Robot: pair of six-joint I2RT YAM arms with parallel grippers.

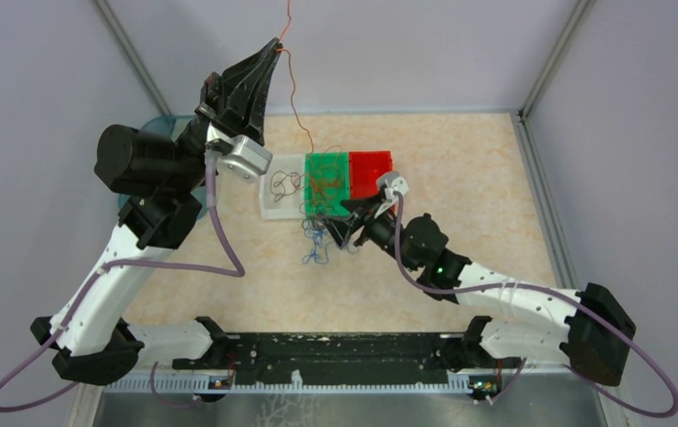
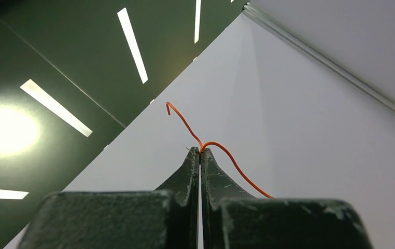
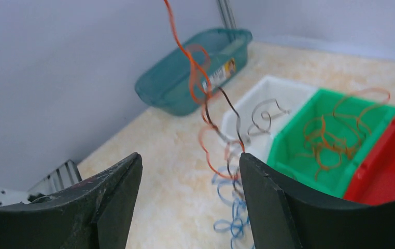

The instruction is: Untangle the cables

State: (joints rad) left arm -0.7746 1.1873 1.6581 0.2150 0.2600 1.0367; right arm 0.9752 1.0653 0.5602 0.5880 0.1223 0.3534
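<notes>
Left end effector (image 2: pixel 200 151), raised high (jaws pinched), grips orange cable (image 2: pixel 185 123).

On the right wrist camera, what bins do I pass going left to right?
In order: teal bin, white bin, green bin, red bin. The orange cable and the tangle below it hang across the teal and white bins, so they are left out.
</notes>
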